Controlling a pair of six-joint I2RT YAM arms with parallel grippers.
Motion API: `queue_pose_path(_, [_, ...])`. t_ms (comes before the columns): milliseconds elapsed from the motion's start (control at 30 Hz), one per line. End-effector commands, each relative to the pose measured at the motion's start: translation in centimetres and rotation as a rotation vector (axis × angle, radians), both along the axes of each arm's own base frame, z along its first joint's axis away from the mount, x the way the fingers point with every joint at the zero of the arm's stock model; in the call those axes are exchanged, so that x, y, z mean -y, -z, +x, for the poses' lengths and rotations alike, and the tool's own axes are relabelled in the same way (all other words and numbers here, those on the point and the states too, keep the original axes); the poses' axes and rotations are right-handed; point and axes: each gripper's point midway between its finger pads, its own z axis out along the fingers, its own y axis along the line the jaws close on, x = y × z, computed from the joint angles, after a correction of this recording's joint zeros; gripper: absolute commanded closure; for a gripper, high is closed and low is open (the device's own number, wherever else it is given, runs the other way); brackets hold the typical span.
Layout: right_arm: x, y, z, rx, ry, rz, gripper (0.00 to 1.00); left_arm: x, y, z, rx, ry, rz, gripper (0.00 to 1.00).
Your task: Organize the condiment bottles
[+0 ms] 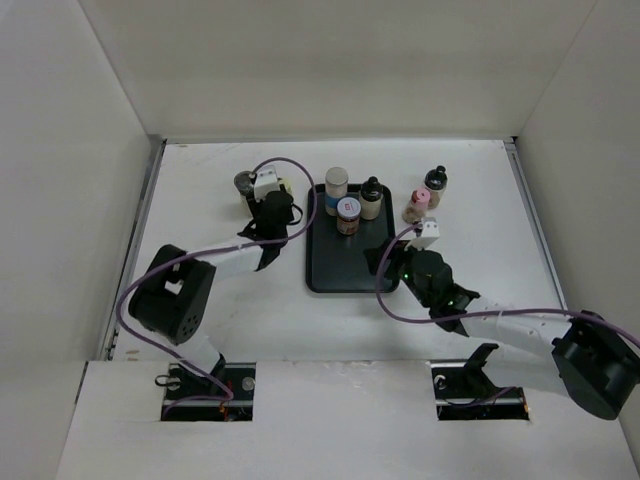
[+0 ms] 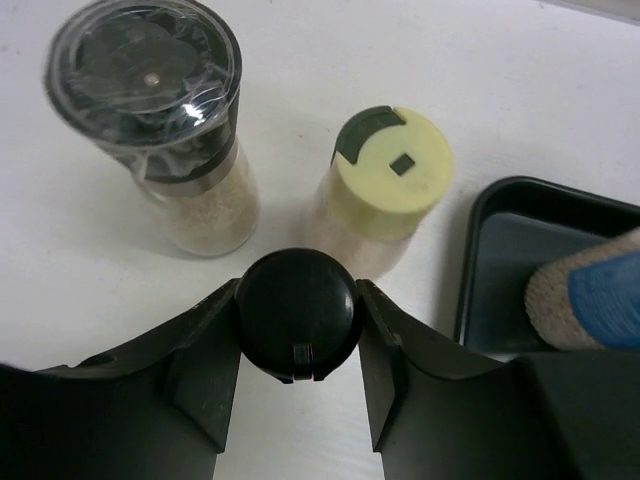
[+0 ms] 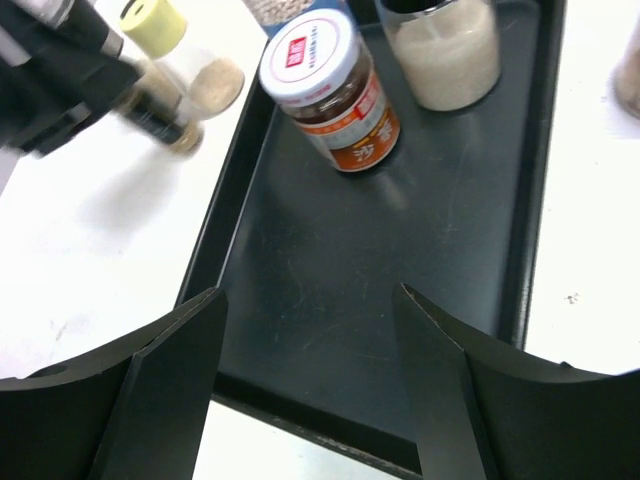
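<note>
My left gripper (image 2: 297,300) is clamped on a black-capped bottle (image 2: 295,325), just left of the black tray (image 2: 497,255). Next I judge it needs carrying onto the tray. My right gripper (image 3: 310,293) hangs wide apart, empty, above the tray.

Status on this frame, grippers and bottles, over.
Left gripper shut on black-capped bottle, left of tray. Right gripper open, empty, above tray. Yellow-capped bottle and grey-topped grinder close ahead of left gripper.

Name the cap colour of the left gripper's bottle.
That bottle is black-capped; left wrist view shows it best.
</note>
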Motion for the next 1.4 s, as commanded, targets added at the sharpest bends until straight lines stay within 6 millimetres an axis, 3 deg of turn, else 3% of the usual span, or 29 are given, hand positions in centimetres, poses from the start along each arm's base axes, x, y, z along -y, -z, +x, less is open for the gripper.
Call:
queue_pose_path(0, [0.3,-2.0,0.6,0.055,0.03,0.071,0.26,0.4,-7.0,-1.8,0.155,0.022,-0.066,0.8])
queue_pose_path(133, [0.9,-2.0,0.9,0.052,0.052,0.078,0.26,2.1,-9.3,-4.0,0.184,0.082,-0.109,0.8])
queue_pose_path(300, [2.0,-1.9,1.2,0.055,0.095,0.08,0.25,7.8,-10.0,-4.9,0.18,0.215,-0.143,0.8])
queue_pose_path(400, [2.4,-1.9,1.2,0.053,0.106,0.085,0.24,10.2,-9.3,-4.7,0.168,0.253,-0.139,0.8])
queue_pose_path(600, [3.7,-1.9,1.5,0.061,0.146,0.092,0.22,13.1,-6.3,-3.7,0.127,0.293,-0.116,0.8])
queue_pose_path(733, [4.0,-1.9,1.6,0.065,0.16,0.094,0.22,13.9,-3.9,-3.6,0.104,0.302,-0.1,0.8])
queue_pose_path(833, [3.9,-1.9,1.5,0.062,0.154,0.09,0.22,13.5,-2.5,-3.7,0.105,0.28,-0.094,0.78])
queue_pose_path(1367, [4.5,-1.6,1.7,0.058,0.176,0.08,0.18,14.5,-0.2,-4.2,0.088,0.286,-0.049,0.71])
